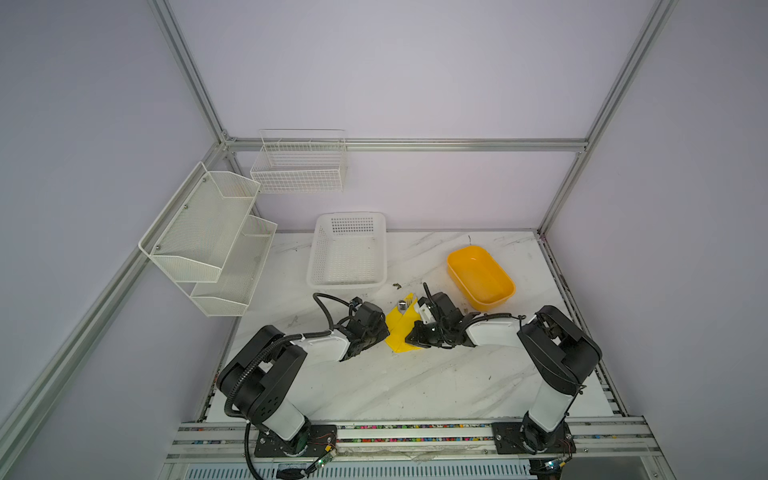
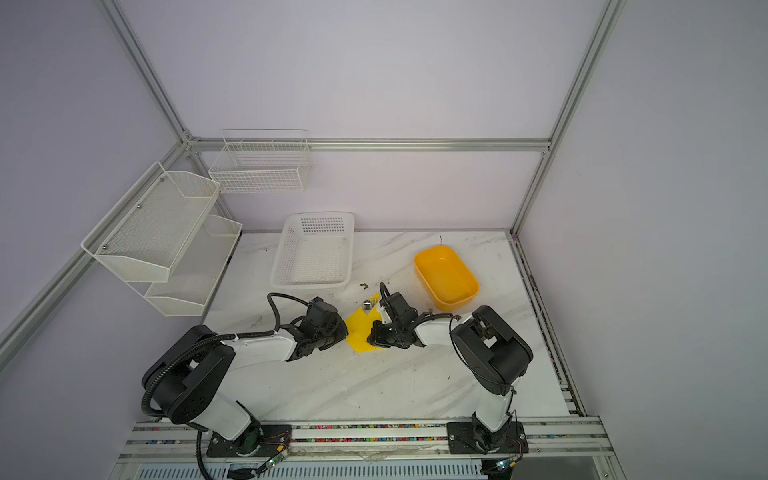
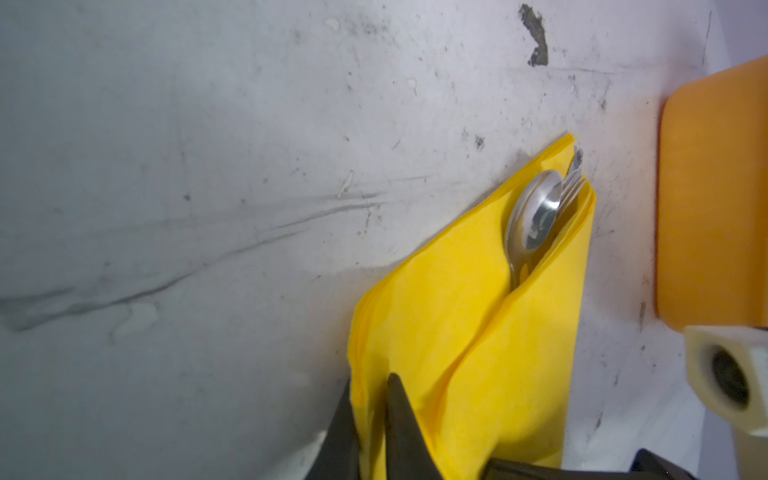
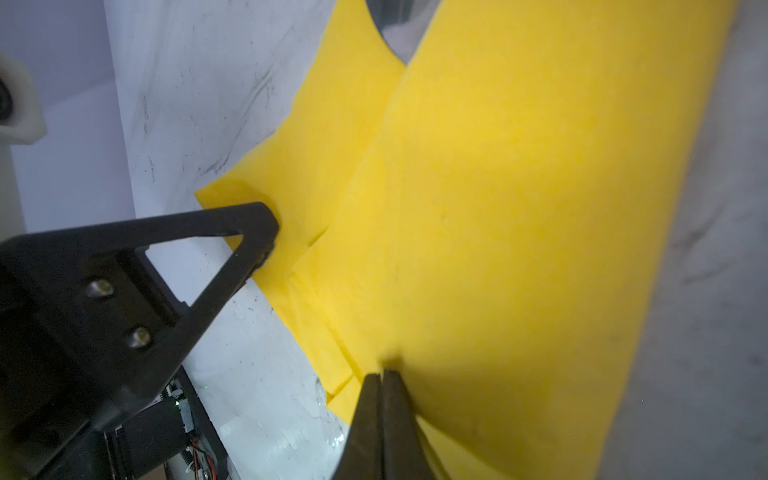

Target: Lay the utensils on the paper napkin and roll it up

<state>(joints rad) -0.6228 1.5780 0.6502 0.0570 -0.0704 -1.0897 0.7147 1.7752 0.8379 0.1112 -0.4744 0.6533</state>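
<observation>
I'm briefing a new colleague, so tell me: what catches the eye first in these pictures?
The bright yellow paper napkin mid-table, folded around the utensils, whose spoon bowl and fork tines poke out its far end. The left gripper pinches its edge; the right gripper, shut, touches it.

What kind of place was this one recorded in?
Likely a lab robot cell, not a real kitchen: an aluminium frame with plain walls encloses the table, and the left arm and right arm are bolted to a rail.
</observation>
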